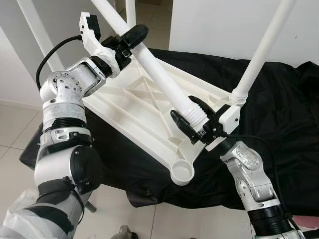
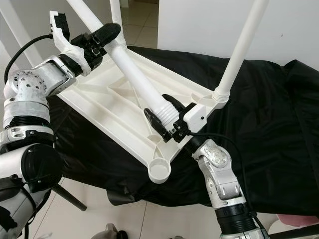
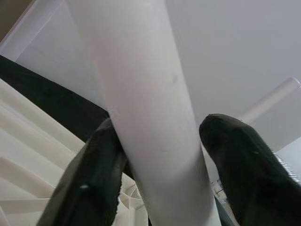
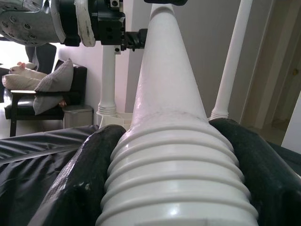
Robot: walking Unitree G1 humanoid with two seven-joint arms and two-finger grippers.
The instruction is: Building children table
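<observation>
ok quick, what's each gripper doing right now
Left gripper: shut on the loose white table leg, on its smooth upper shaft.
Right gripper: shut on the same leg, at its ribbed threaded end.

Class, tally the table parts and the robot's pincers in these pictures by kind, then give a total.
Table legs: 4
Tabletop: 1
Pincers: 2 (left pincer, right pincer)
Total: 7

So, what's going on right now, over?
Left pincer shut on loose leg. Right pincer shut on its threaded end. Empty corner socket waiting. Nothing blocking.
</observation>
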